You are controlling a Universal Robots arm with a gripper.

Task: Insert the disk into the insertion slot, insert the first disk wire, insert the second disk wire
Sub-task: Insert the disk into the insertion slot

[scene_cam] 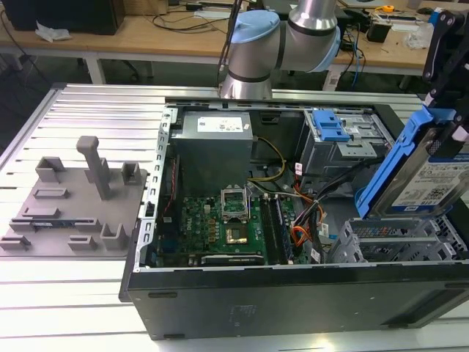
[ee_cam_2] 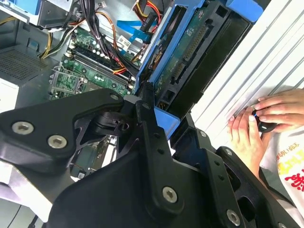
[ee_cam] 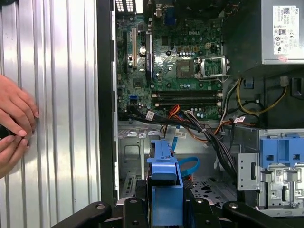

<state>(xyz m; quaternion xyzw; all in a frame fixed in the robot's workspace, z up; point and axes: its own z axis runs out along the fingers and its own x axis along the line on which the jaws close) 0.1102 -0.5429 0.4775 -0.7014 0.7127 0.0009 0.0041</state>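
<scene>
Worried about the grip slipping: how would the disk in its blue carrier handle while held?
Likely rigid: the disk is a flat metal slab. Probably dense, so, gripped tilted near one end by the gripper, it may pivot. Its smooth blue carrier looks slippery.

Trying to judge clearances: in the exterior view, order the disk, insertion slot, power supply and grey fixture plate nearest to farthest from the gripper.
1. The disk, held by the gripper, exterior view's right.
2. The insertion slot, just beneath it.
3. The power supply, toward the middle.
4. The grey fixture plate, exterior view's far left.
</scene>
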